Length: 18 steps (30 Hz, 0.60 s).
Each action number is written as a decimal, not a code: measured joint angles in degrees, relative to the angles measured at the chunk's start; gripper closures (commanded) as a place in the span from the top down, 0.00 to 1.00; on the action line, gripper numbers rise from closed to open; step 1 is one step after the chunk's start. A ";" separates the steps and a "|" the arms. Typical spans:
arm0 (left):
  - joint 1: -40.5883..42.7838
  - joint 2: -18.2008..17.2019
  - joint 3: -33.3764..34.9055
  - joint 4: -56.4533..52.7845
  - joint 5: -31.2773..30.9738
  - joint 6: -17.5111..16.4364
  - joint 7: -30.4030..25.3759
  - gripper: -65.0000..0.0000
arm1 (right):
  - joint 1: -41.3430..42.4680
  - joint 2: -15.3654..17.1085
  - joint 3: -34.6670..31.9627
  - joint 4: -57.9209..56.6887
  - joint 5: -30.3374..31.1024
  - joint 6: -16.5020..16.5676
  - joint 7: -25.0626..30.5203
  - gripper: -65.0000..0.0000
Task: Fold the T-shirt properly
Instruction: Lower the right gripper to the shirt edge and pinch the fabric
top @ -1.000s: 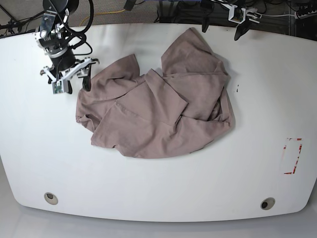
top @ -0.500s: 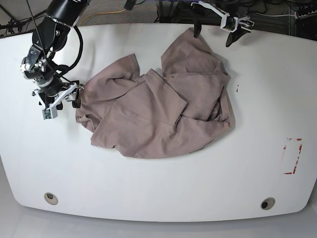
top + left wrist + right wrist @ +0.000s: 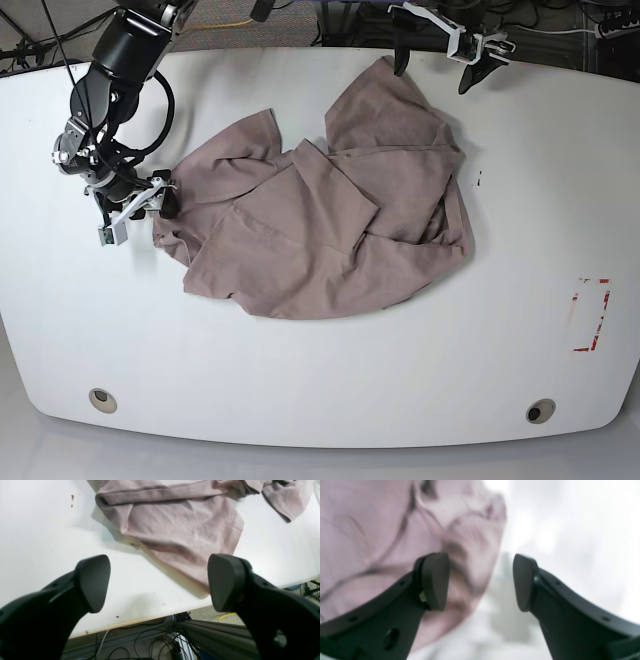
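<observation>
Base view: since the earlier frames the right gripper [image 3: 150, 205] has dropped from beside the upper sleeve to the one T-shirt's [image 3: 320, 220] near left edge; the left gripper [image 3: 432, 52] is still near the shirt's far corner. Two arms, one crumpled shirt on the white table [image 3: 300, 380].

Left wrist view: the left gripper [image 3: 158, 582] is spread wide, grasping nothing, a shirt [image 3: 180, 532] corner just ahead between its fingers.

Right wrist view: the right gripper [image 3: 481, 581] is parted, its left finger [image 3: 435, 580] over blurred cloth [image 3: 382, 542], nothing clamped.
</observation>
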 measured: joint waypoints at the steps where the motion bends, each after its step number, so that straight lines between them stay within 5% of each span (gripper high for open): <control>1: 0.00 0.00 0.00 0.00 0.00 -0.04 -0.02 0.87 | 0.15 -0.13 0.00 -0.77 0.17 0.00 1.14 0.59; 12: -0.02 0.00 0.09 0.00 0.00 0.02 -0.04 0.87 | 3.58 -1.29 -0.17 -8.09 1.40 0.55 5.35 0.55; 18: -1.99 -0.02 0.72 -0.17 0.00 0.04 0.11 0.87 | 3.50 -2.69 -0.28 -8.04 1.40 0.55 4.79 0.10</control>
